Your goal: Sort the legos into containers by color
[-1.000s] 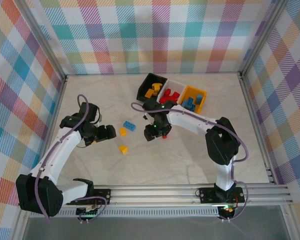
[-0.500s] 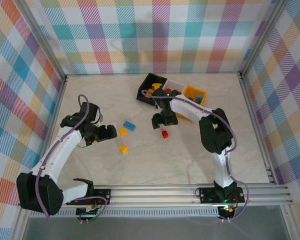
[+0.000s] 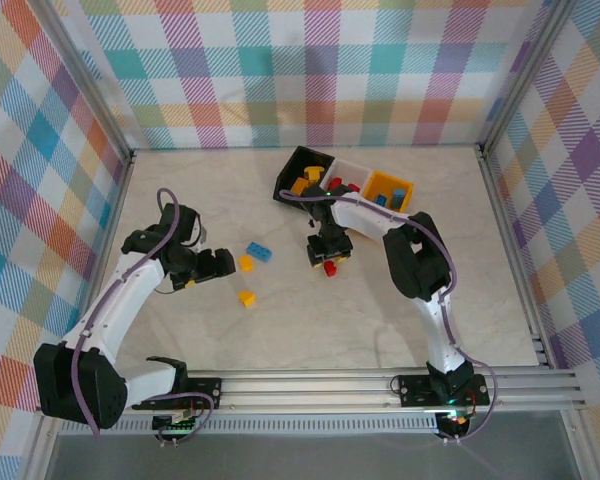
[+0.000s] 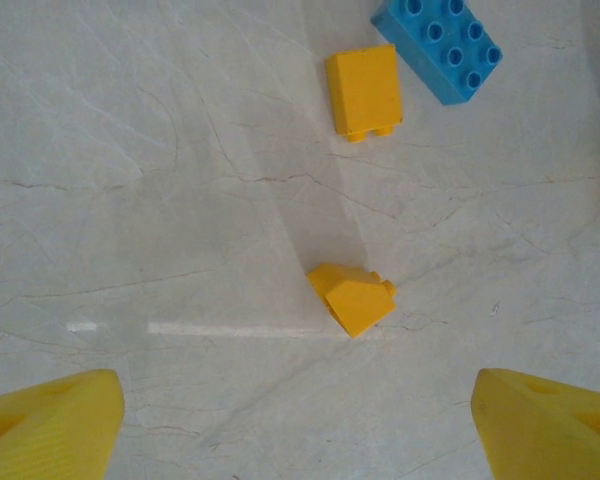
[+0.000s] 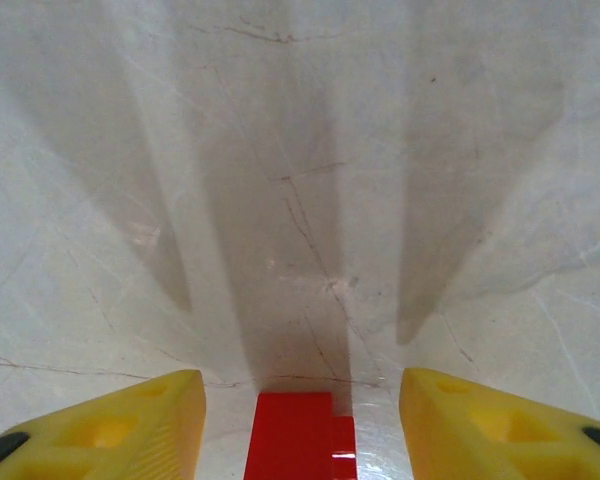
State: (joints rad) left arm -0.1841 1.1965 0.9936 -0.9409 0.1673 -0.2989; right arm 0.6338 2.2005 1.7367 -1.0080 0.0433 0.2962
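Right wrist: right gripper (image 5: 300, 376) parted astride red lego (image 5: 295, 440), not touching; light, stiff, slick plastic, likely best pinched across flat sides; left gripper (image 4: 298, 385) wide.

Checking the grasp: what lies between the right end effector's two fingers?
A red lego brick, gaps on both sides, in the right wrist view.
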